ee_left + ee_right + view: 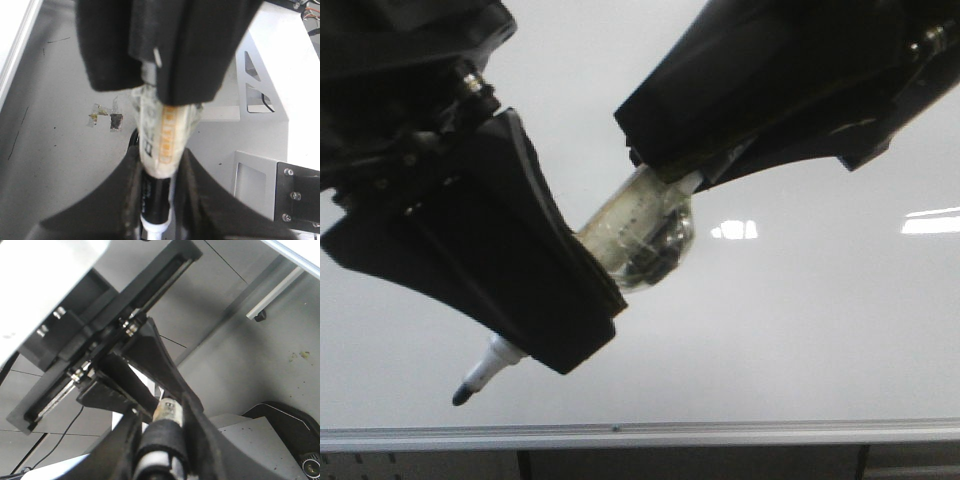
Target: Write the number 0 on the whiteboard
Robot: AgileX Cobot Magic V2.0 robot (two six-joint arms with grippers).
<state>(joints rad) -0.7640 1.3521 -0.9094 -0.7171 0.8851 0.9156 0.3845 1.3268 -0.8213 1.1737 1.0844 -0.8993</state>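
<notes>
Black-tipped marker (485, 375) pinched by both left tool (535, 300) and right tool (670, 170), its orange label (169, 135) unreadable.

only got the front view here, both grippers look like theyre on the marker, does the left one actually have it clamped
observer: Yes. In the left wrist view the left gripper has a finger pressed against each side of the marker, on its black barrel.
operator: and the right one
observer: The right wrist view shows the right gripper closed on the marker's back end, with a finger tight on each side.
operator: anything on the barrel i cant see
observer: An orange label runs along the tape-wrapped section. It shows only in the left wrist view.
</notes>
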